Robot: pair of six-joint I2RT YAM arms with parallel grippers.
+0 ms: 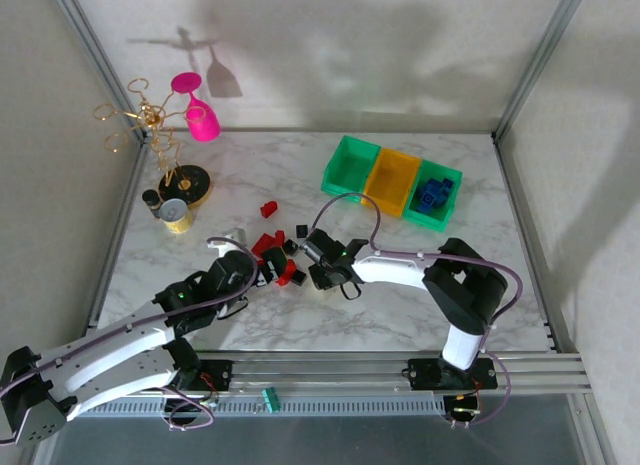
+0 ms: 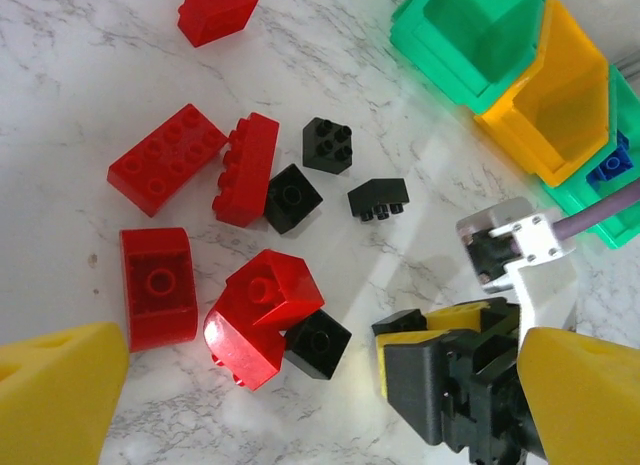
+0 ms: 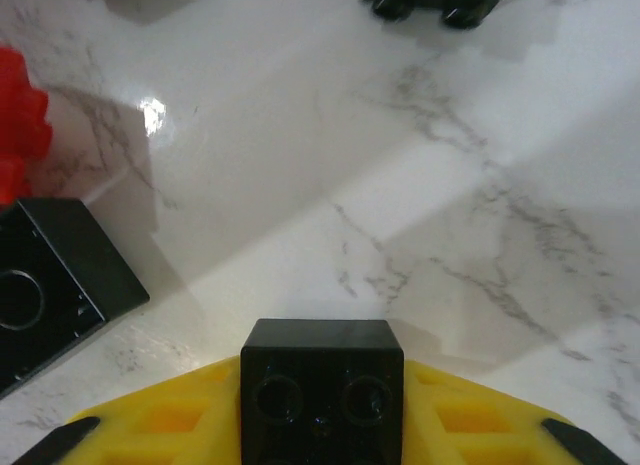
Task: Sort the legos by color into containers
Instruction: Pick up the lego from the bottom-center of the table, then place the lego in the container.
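Note:
Red and black legos point(image 2: 255, 315) lie in a loose pile on the marble table, at centre-left of the top view point(image 1: 275, 253). One red brick point(image 1: 268, 209) sits apart behind them. My right gripper point(image 3: 322, 420) is shut on a small black brick point(image 3: 322, 385), held low over the table at the pile's right edge point(image 1: 318, 273). It appears in the left wrist view too, as a black and yellow gripper point(image 2: 450, 370). My left gripper point(image 2: 320, 405) hangs open over the near side of the pile, holding nothing. The containers stand at the back right: green point(image 1: 350, 165), yellow point(image 1: 392, 180), and green point(image 1: 445, 175) with blue bricks point(image 1: 433, 195).
A gold wire stand point(image 1: 150, 120) with a pink glass point(image 1: 200, 115) stands at the back left on a black base. A small round tin point(image 1: 176, 215) sits beside it. A metal rail point(image 1: 340, 370) runs along the near edge.

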